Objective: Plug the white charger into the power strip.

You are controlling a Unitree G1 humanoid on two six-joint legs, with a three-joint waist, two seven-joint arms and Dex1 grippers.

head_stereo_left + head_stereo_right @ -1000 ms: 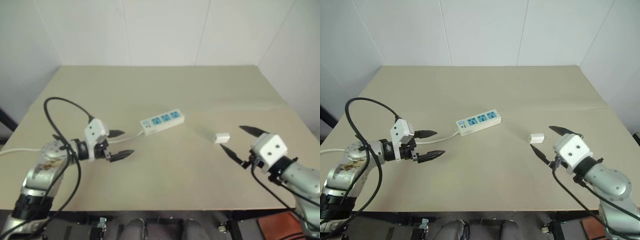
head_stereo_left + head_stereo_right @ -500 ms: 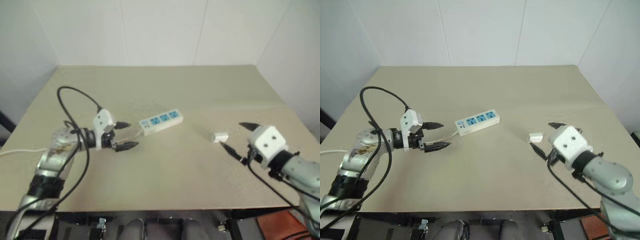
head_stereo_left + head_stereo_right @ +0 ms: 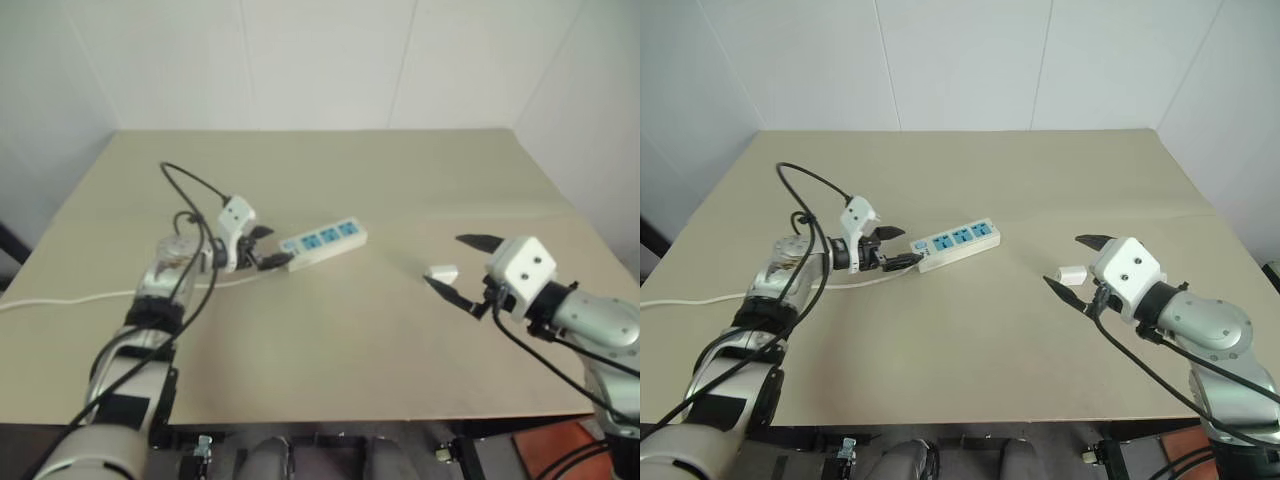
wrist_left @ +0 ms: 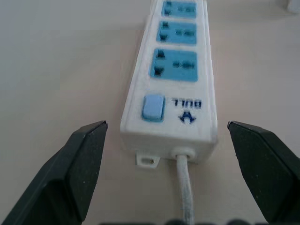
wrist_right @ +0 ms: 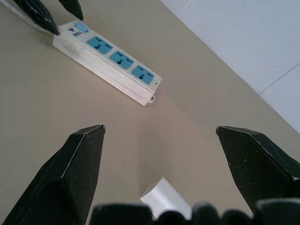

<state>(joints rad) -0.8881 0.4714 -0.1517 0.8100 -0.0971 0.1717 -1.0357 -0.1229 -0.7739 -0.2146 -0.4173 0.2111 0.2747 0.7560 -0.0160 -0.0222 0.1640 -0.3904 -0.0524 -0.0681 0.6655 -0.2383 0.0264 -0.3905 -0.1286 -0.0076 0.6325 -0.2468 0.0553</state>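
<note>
strip end (image 4: pixel 168 122) sits between our left gripper's (image 3: pixel 268 248) released jaws; our right gripper's (image 3: pixel 1068 268) jaws, also released, flank the white charger (image 3: pixel 1072 274).

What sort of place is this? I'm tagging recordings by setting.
Probably a lab or test room: a bare beige table against plain white walls, with just a power strip and a white charger.

A: Where do the head views look from?
B: High, angled down over the beige flat tabletop (image 3: pixel 970 340).
A: The wrist views?
B: Close and low; both share the long white blue-socketed power strip (image 4: pixel 176 75).
</note>
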